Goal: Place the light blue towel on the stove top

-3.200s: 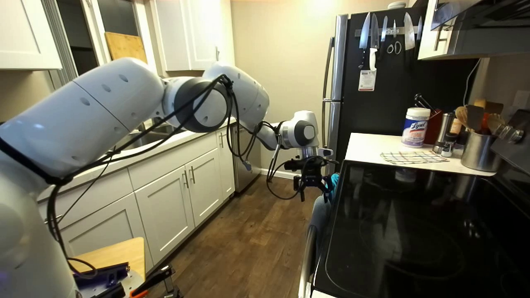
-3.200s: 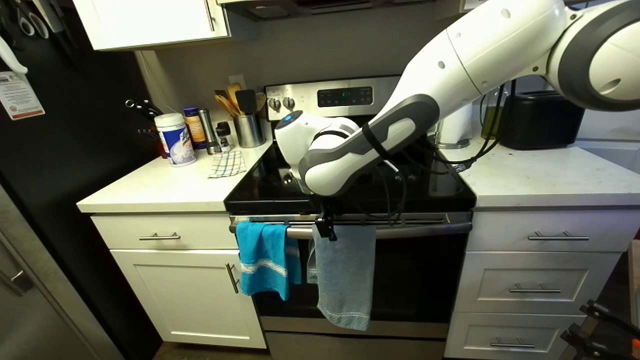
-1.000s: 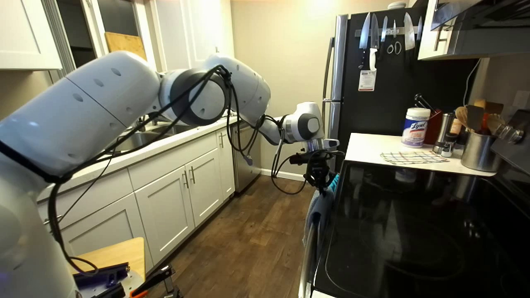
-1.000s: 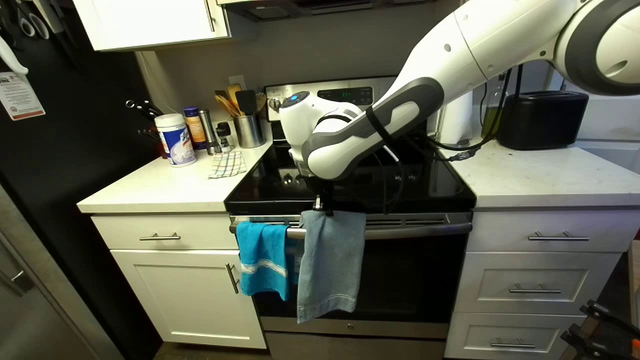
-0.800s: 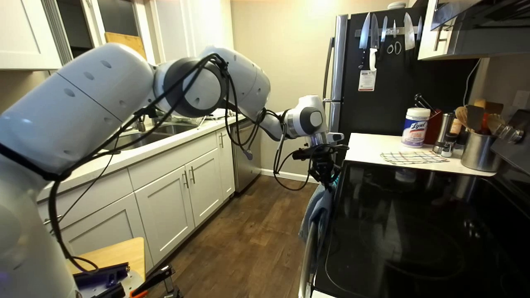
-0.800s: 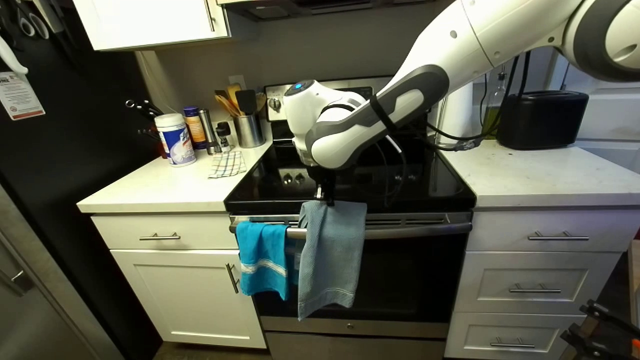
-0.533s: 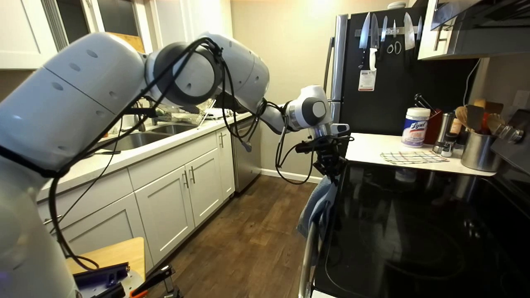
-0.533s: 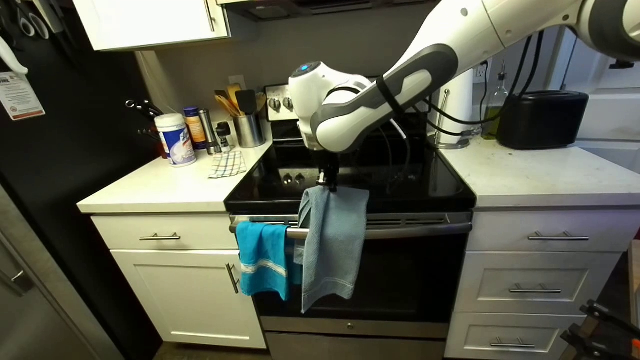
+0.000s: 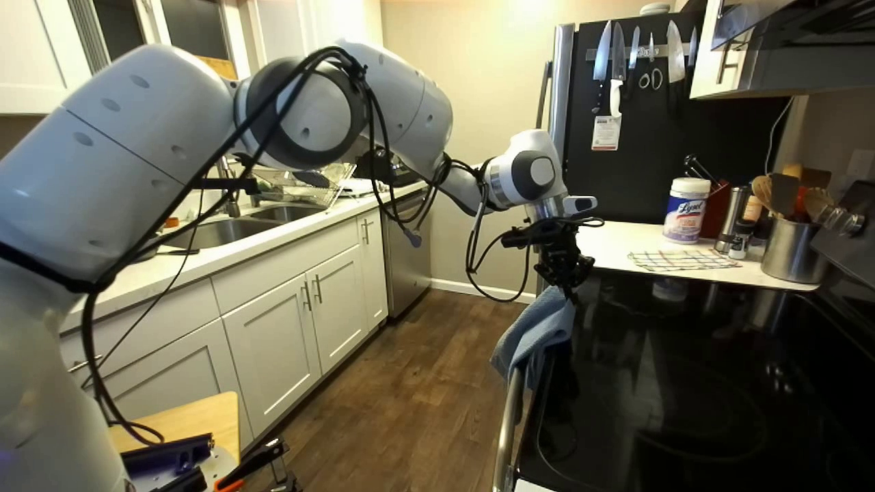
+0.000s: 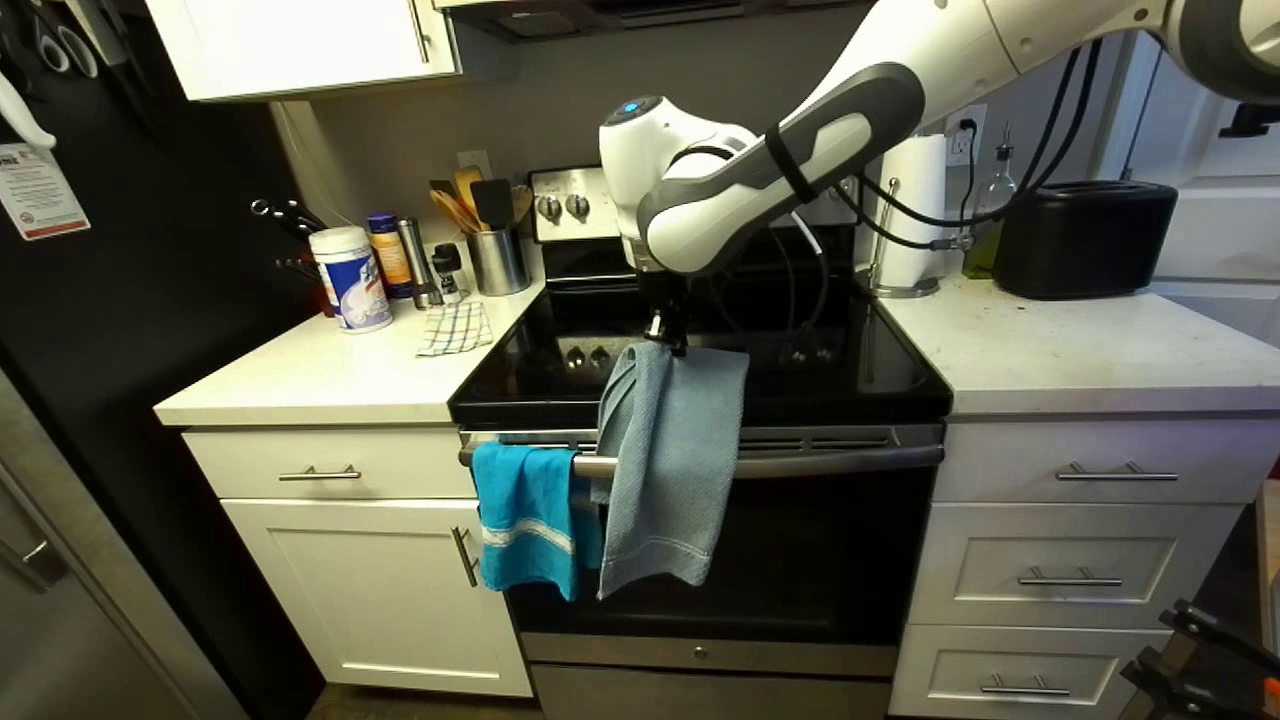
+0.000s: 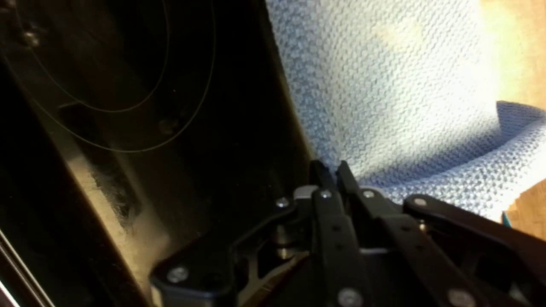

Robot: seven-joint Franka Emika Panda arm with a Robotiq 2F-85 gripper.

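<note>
The light blue towel (image 10: 672, 460) is pinched near its top by my gripper (image 11: 330, 165), which is shut on the cloth with a fold between its fingertips. In an exterior view its raised end (image 9: 554, 314) reaches the front edge of the black stove top (image 9: 670, 383), while the rest slopes down over the oven handle (image 10: 845, 460). The front flap hangs before the oven door. Glass with burner rings fills the left of the wrist view, and knitted towel cloth (image 11: 396, 94) the right. Part of the towel behind the handle is hidden.
A bright turquoise towel (image 10: 525, 515) hangs on the same handle, beside the light blue one. On the counter stand a wipes canister (image 10: 350, 280), a utensil pot (image 10: 497, 262) and a checked cloth (image 10: 455, 330). A toaster (image 10: 1085, 240) stands across the stove.
My gripper's fingers, apart at first, have shut on the light blue towel. The arm has risen and shifted toward the stove, lifting the towel's top well above the handle and raising its hem.
</note>
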